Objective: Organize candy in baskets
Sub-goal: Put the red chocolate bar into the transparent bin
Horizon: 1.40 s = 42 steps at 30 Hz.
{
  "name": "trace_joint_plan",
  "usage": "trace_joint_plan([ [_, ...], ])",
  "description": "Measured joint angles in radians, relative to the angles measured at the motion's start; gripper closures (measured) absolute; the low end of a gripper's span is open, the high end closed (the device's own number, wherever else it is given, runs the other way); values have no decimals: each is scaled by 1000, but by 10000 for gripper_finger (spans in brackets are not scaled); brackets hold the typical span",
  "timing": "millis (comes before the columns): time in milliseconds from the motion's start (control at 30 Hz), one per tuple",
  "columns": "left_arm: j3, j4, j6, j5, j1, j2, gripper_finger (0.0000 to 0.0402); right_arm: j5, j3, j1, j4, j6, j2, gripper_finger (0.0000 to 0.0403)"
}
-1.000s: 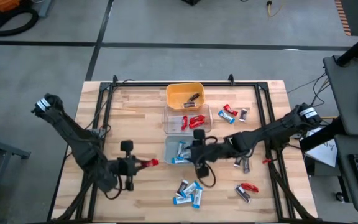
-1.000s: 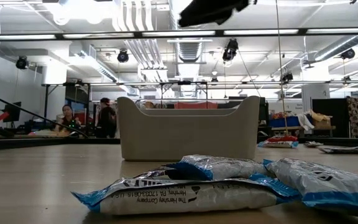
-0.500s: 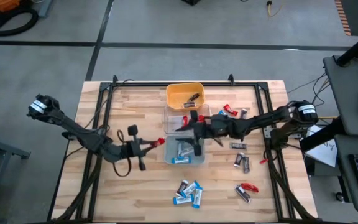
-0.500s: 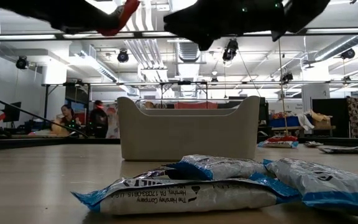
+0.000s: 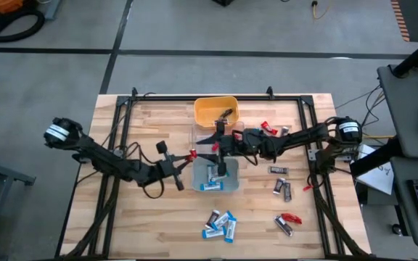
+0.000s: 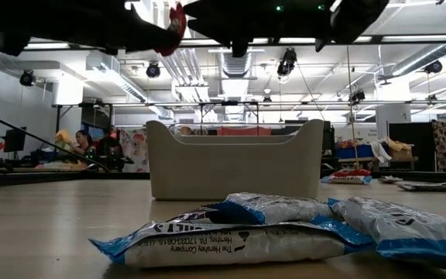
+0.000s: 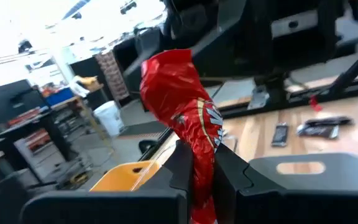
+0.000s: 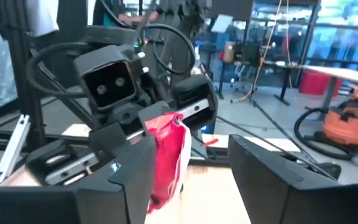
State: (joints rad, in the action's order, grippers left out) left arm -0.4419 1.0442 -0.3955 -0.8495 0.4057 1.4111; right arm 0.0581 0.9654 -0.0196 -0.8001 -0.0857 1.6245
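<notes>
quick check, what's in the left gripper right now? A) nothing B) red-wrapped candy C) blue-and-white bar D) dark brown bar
B: the left gripper has its jaws shut on a red-wrapped candy, carried above the table beside the clear basket; the open jaws of the right gripper stand on either side of it.

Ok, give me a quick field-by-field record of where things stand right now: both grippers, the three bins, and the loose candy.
left gripper: shut on red candy bar, near the clear bin
right gripper: open, facing the red candy bar
yellow-orange bin: two bars inside
clear bin: red candy inside
grey-blue bin: blue-and-white candy inside
loose candy: blue-and-white cluster at the near edge; more on the right side of the table
</notes>
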Motion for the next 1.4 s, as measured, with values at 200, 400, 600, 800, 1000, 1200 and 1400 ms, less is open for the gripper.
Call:
trace_joint_plan([
  [200,-9,10,-1,-97,-20,41,392,51,14,-35,64,60,-15,192],
  [400,-8,14,10,-109,-39,49,392,64,30,-64,138,89,-37,192],
  [600,-7,15,19,-110,-78,49,392,82,46,-61,146,111,-34,192],
  [800,-11,13,11,-77,-90,66,392,73,46,-67,141,120,-33,192],
  [1000,-56,20,14,-37,-93,97,392,78,45,-74,139,146,-16,193],
  [1200,-104,17,-22,-35,-94,135,392,88,45,-70,140,134,16,211],
  [1400,-104,19,-9,-71,-92,141,392,131,45,-70,136,107,15,333],
])
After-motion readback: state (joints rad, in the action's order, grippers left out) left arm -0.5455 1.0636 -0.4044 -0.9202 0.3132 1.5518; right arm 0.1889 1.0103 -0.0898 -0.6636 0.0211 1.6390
